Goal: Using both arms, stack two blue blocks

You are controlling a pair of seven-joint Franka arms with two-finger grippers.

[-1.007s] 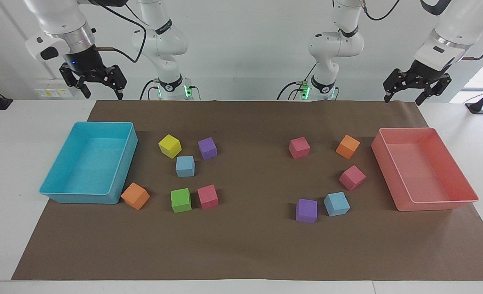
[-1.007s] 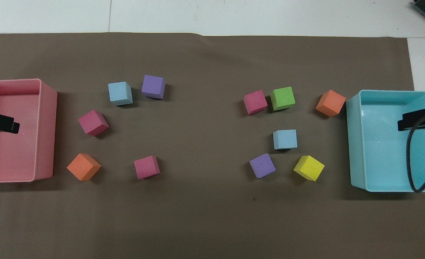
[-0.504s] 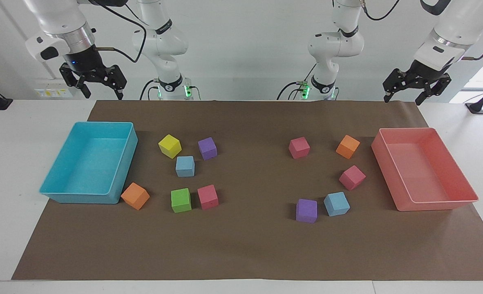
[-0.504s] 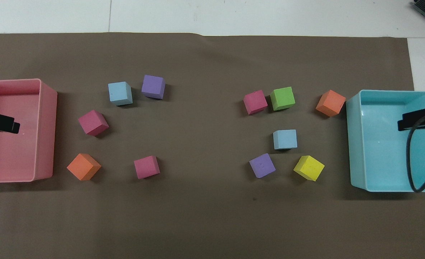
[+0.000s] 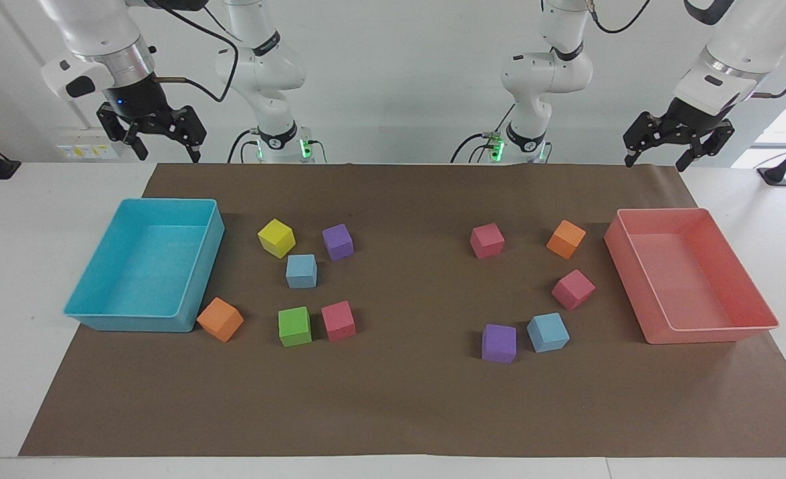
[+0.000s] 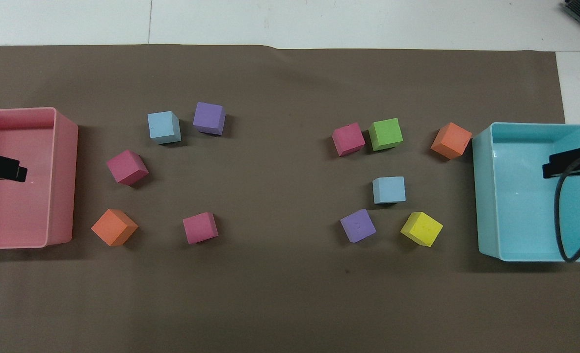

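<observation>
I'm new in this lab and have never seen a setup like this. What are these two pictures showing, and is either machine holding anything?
Two white robot arms stand at one end of a table covered with brown paper. One picture faces them from across the table; the other looks steeply down from above their end, so its sides are swapped.

The left gripper hangs open over the table's edge by the pink tray; the right gripper hangs open by the turquoise tray. Neither holds anything.

Loose foam cubes lie between the trays. The two that matter are one blue block among the cubes near the turquoise tray, and the other blue block beside a purple cube. Both sit untouched and unstacked.
</observation>
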